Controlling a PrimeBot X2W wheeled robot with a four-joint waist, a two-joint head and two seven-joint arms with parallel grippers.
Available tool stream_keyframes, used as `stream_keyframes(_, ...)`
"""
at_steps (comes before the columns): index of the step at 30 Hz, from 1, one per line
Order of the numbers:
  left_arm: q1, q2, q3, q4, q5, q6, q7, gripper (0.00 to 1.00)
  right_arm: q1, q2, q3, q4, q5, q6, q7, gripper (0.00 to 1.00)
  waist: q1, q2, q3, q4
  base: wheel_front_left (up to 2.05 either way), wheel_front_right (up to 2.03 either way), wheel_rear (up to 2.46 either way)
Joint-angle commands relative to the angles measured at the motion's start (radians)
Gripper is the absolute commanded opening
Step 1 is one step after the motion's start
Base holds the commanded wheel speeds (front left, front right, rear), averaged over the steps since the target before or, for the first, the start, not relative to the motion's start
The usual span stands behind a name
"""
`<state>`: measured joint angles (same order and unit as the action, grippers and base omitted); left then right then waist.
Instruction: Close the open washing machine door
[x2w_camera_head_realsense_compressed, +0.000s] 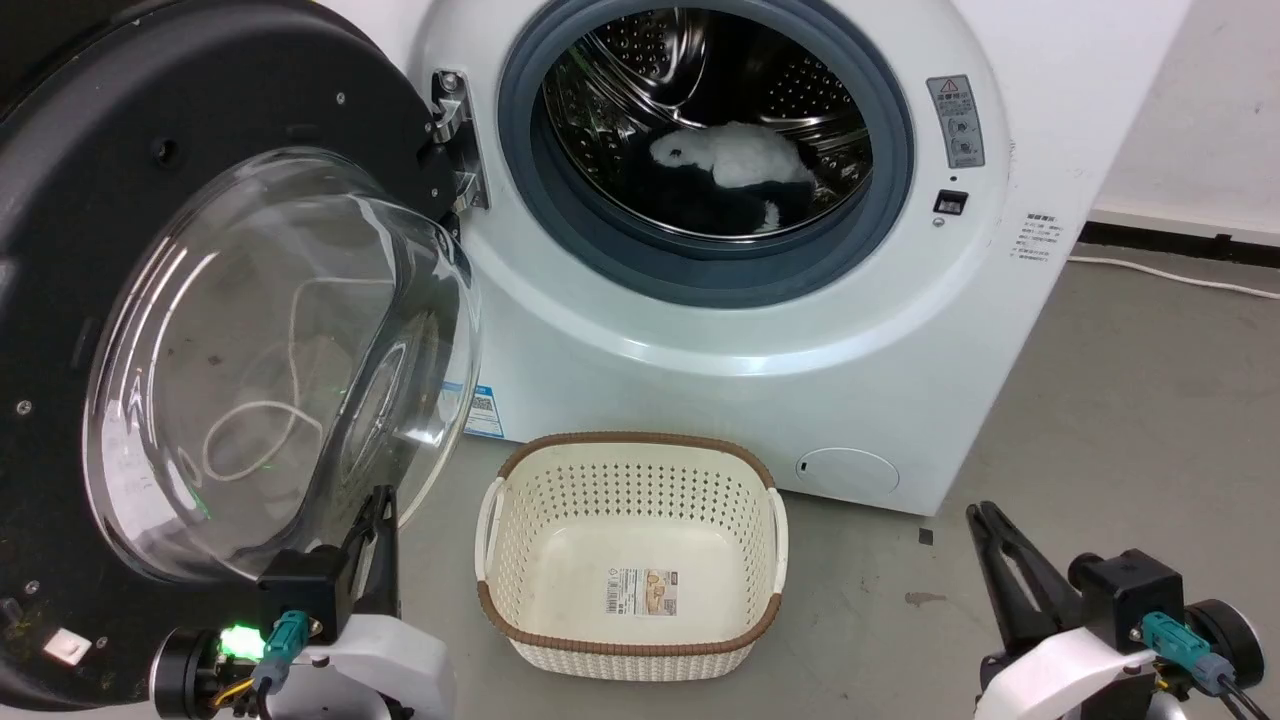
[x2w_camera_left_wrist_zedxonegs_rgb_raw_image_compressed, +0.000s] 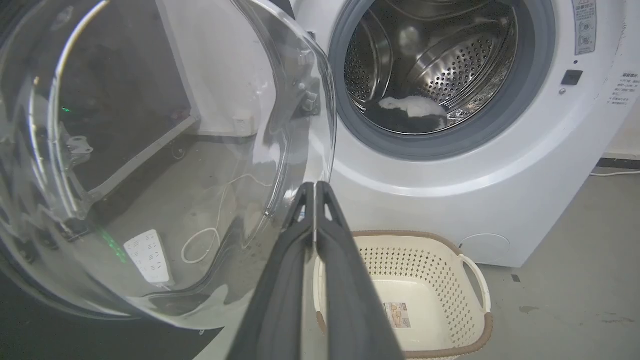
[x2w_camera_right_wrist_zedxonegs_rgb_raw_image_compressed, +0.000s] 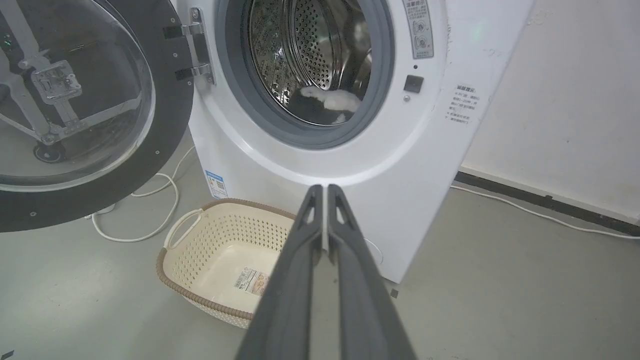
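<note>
The washing machine door (x2w_camera_head_realsense_compressed: 250, 330) stands swung wide open on its left hinge, black rim and bulging clear glass bowl facing me; it also fills the left of the left wrist view (x2w_camera_left_wrist_zedxonegs_rgb_raw_image_compressed: 150, 160) and right wrist view (x2w_camera_right_wrist_zedxonegs_rgb_raw_image_compressed: 75, 110). The white machine (x2w_camera_head_realsense_compressed: 760, 330) shows its steel drum (x2w_camera_head_realsense_compressed: 710, 110) with white and dark laundry inside. My left gripper (x2w_camera_head_realsense_compressed: 380, 497) is shut, empty, its tips just below and beside the glass bowl's lower right edge (x2w_camera_left_wrist_zedxonegs_rgb_raw_image_compressed: 315, 185). My right gripper (x2w_camera_head_realsense_compressed: 980, 512) is shut and empty at the lower right, over the floor, pointing toward the machine's front (x2w_camera_right_wrist_zedxonegs_rgb_raw_image_compressed: 322, 187).
A cream perforated basket (x2w_camera_head_realsense_compressed: 500, 540) with a brown rim sits empty on the grey floor in front of the machine, between my two arms. A white cable (x2w_camera_right_wrist_zedxonegs_rgb_raw_image_compressed: 165, 220) loops on the floor behind the door. Another cable (x2w_camera_head_realsense_compressed: 1170, 275) runs along the right wall.
</note>
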<state>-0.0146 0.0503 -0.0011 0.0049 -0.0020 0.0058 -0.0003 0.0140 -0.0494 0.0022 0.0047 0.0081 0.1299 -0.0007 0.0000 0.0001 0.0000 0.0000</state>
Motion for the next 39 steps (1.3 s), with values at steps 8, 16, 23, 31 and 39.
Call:
stream_keyframes(8,0.005,0.0,-0.004,0.003,-0.017,-0.002,-0.011,1.0,0.006,0.0,0.004,0.005,0.015,0.0,-0.011,1.0,0.0,-0.0001,0.0,0.0,0.0,0.0,0.0)
stream_keyframes(16,0.01,0.0,-0.009,0.009,-0.041,-0.006,-0.027,1.0,0.014,0.0,0.009,0.009,0.038,0.0,-0.028,1.0,0.0,-0.0001,-0.001,0.0,0.0,0.0,0.0)
stream_keyframes(23,0.015,0.001,-0.016,0.017,-0.067,-0.011,-0.046,0.96,0.024,0.0,0.015,0.016,0.064,0.0,-0.047,1.0,0.0,-0.0001,-0.002,0.0,0.0,0.0,0.0)
stream_keyframes(31,0.013,0.002,-0.013,0.0,-0.096,-0.02,-0.066,0.0,0.032,0.0,0.016,0.024,0.093,0.0,-0.066,1.0,0.0,-0.0001,-0.002,0.006,0.0,0.0,0.0)
stream_keyframes(39,-0.012,0.0,0.06,-0.134,-0.162,-0.007,-0.087,0.0,0.041,0.0,0.014,0.036,0.124,0.0,-0.086,1.0,0.0,-0.0001,-0.001,0.036,0.0,0.0,0.0)
